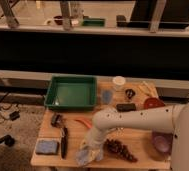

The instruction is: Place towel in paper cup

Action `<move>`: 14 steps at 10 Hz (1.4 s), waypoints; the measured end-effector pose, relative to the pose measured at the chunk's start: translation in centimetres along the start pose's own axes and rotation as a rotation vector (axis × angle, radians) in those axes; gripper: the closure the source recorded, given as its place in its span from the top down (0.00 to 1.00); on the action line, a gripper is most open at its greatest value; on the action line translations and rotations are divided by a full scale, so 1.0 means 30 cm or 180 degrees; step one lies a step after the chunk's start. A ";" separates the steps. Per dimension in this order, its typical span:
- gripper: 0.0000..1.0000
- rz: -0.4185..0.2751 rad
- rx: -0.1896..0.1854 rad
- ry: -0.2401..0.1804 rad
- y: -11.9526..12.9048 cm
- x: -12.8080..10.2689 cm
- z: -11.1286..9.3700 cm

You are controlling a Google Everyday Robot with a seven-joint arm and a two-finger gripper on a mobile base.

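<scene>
White two-finger gripper low at the front edge of the wooden table, down on the one thin grey-blue cloth towel; whether it grips, cannot tell. Towel bunched and rumpled, near one blue rectangular sponge. One cream-white paper cup well apart at the back, right of one green plastic tray.

table | green tray | paper cup | sponge | towel | end effector at towel

I'm looking into what reads as a robotics test lab: a small wooden bench crowded with assorted props, a green plastic tray, black cables on carpeted floor, and a white robot arm, jaws low at the bench's front edge.
</scene>
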 end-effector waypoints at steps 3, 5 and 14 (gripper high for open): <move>0.30 0.0005 -0.0002 0.0000 0.002 0.001 -0.001; 0.09 0.0017 -0.0003 0.0003 0.007 0.007 -0.006; 0.00 -0.0340 0.0263 0.0022 -0.029 -0.113 -0.197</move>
